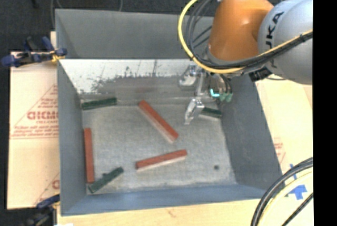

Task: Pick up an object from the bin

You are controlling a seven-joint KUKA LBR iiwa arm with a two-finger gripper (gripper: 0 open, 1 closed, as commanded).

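Big grey bin (pixel 131 35) fills the middle, floor mostly bare with a handful of sticks scattered about. In from the right comes the arm (pixel 295 35), bent down over the bin's far right corner, its orange cover (pixel 237 25) bulging on top and a yellow cable (pixel 182 25) looping round it. Below the cover the wrist points nearly straight down, and the gripper (pixel 196 111) hangs low near the back wall, close to the floor. Whether it's spread or closed, can't tell from this angle.

Now the sticks. One red bar (pixel 158 120) lies on a slant in the centre, just left of the gripper. Another red bar (pixel 160 159) lies nearly level below it, well apart from the gripper. A third red bar (pixel 89 155) runs along the left wall. Smaller stuff: a short dark green stick (pixel 212 112) lies right beside the gripper, on its right. A second green stick (pixel 99 103) lies at the far left, a third (pixel 105 179) in the near left corner.
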